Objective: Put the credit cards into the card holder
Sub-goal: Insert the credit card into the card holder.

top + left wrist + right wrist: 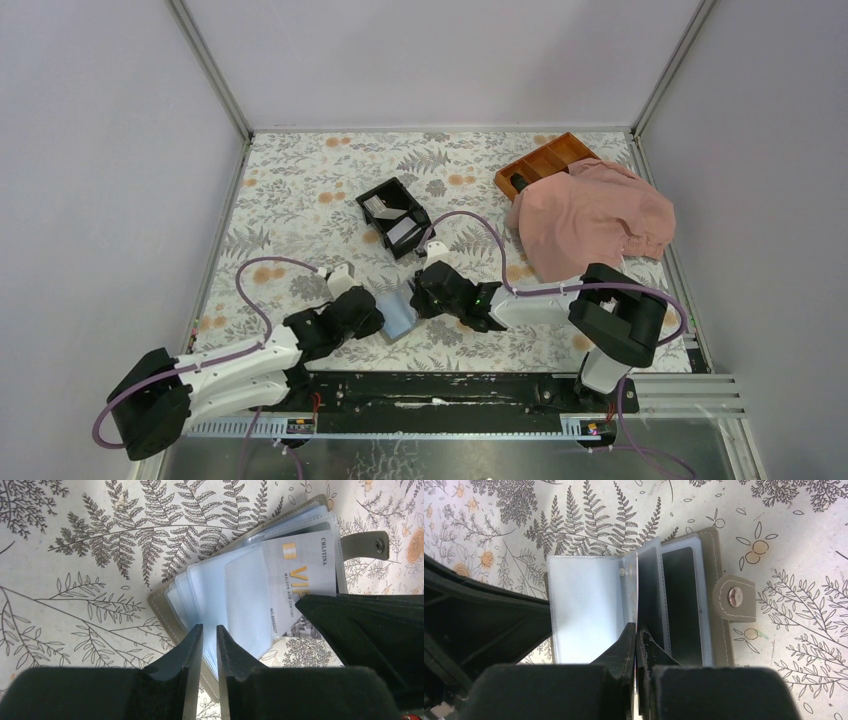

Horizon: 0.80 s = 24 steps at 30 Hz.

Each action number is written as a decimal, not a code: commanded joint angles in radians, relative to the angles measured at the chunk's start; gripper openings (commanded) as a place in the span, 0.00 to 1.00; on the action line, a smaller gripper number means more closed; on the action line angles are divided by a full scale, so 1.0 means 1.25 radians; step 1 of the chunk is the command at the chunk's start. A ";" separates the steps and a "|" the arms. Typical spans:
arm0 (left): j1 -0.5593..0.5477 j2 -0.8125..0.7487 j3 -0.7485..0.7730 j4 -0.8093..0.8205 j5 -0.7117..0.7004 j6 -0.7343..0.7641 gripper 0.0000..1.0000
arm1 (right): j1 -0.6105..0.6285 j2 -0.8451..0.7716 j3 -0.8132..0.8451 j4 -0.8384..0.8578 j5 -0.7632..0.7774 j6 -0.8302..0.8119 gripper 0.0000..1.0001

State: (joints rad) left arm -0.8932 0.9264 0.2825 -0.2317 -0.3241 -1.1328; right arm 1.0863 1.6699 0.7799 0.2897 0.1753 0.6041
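The card holder (pixel 398 320) lies open on the floral mat between my two grippers, its clear sleeves fanned out (pixel 235 600). My left gripper (pixel 209 630) sits at its left edge (pixel 374 312), fingers nearly together with sleeves between them. My right gripper (pixel 637 630) is shut on a white credit card (pixel 305 570) with gold lettering. It holds the card edge-on (pixel 638 595) over the sleeves, near the dark inner panel (pixel 681 605). In the top view the right gripper (pixel 418 298) is at the holder's right edge. More pale cards (pixel 402 233) lie in a black box.
The black two-compartment box (pixel 372 195) stands behind the holder. An orange-brown divided tray (pixel 545 160) is at the back right, partly under a pink cloth (pixel 590 215). The holder's snap tab (pixel 735 599) sticks out on its right. The right gripper's body (pixel 370 630) is close to my left fingers.
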 commanded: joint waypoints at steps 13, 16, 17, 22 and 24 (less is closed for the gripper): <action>-0.035 -0.081 0.003 -0.105 -0.048 -0.056 0.21 | 0.004 0.040 -0.014 -0.055 0.070 -0.019 0.00; -0.042 -0.076 0.000 -0.105 -0.050 -0.061 0.20 | 0.005 0.040 -0.015 -0.057 0.073 -0.019 0.00; -0.043 -0.075 -0.001 -0.104 -0.052 -0.062 0.19 | 0.006 0.040 -0.015 -0.057 0.073 -0.019 0.00; -0.049 -0.069 -0.011 -0.104 -0.052 -0.064 0.15 | 0.006 0.037 -0.014 -0.060 0.074 -0.019 0.00; -0.054 -0.070 -0.015 -0.104 -0.048 -0.069 0.14 | 0.005 0.037 -0.013 -0.063 0.074 -0.020 0.00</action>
State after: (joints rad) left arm -0.9440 0.8391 0.2832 -0.3447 -0.3546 -1.1992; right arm 1.0912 1.6867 0.7803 0.3233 0.2127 0.6041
